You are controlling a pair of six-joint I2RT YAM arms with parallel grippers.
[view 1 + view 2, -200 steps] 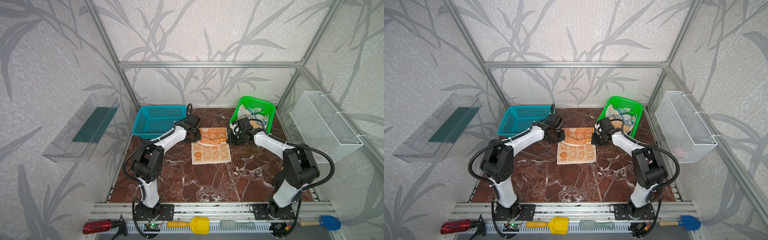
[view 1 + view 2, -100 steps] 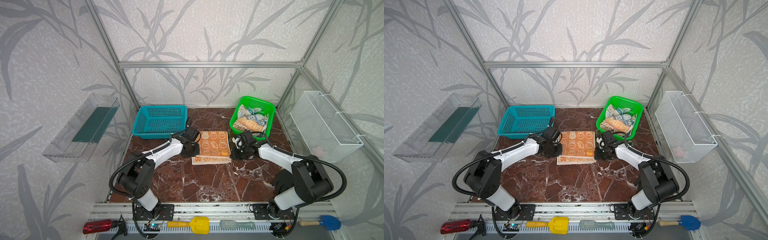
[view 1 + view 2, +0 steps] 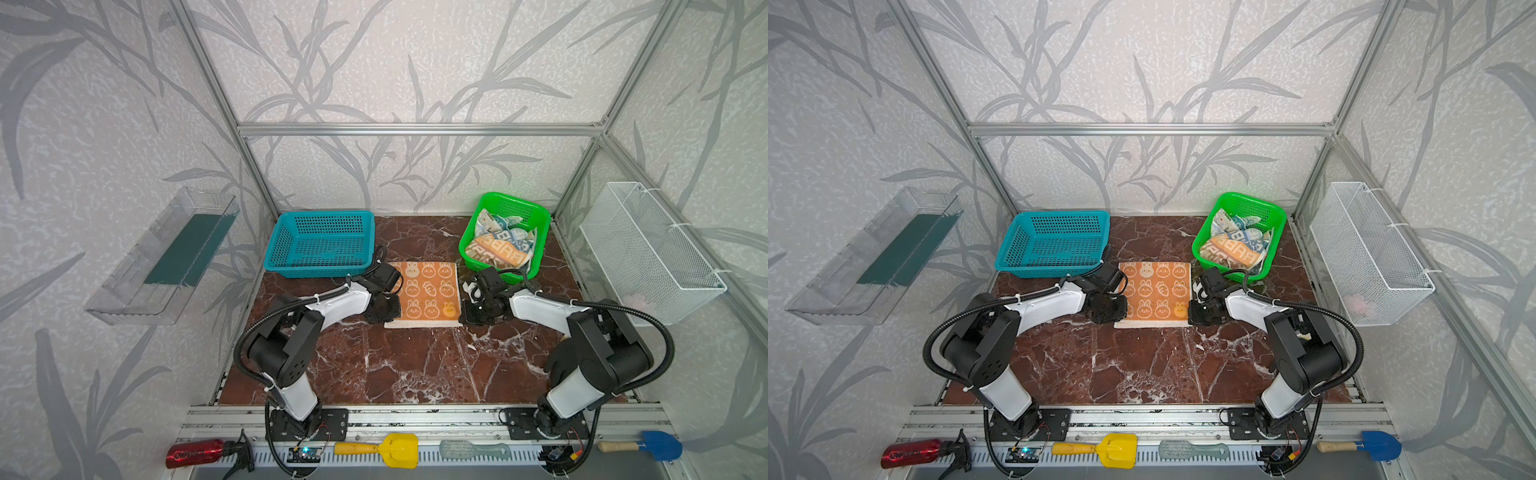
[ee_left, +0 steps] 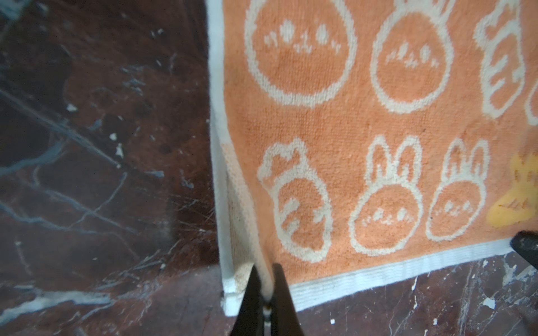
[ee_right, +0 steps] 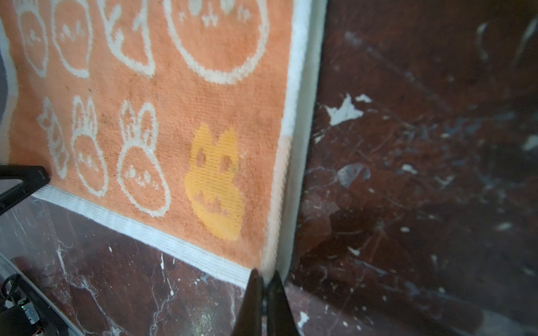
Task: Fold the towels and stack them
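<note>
tool tips hidden in both top views; lower towel layer mostly covered | left tool (image 4: 263,270) clenched on orange towel (image 3: 424,291), near-left corner | right tool (image 5: 263,275) clenched on its near-right corner | it lies folded, flat, mid-tabletop (image 3: 415,365) | far right: striped towel (image 3: 498,249) crumpled in green basket (image 3: 540,216)

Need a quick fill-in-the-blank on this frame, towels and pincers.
1. Left pincer and right pincer each pinch a near ___ of the orange towel.
2. The striped towel lies in the basket coloured ___.
3. The yellow bunny sits nearest the ___ pincer.
Answers: corner; green; right.
</note>
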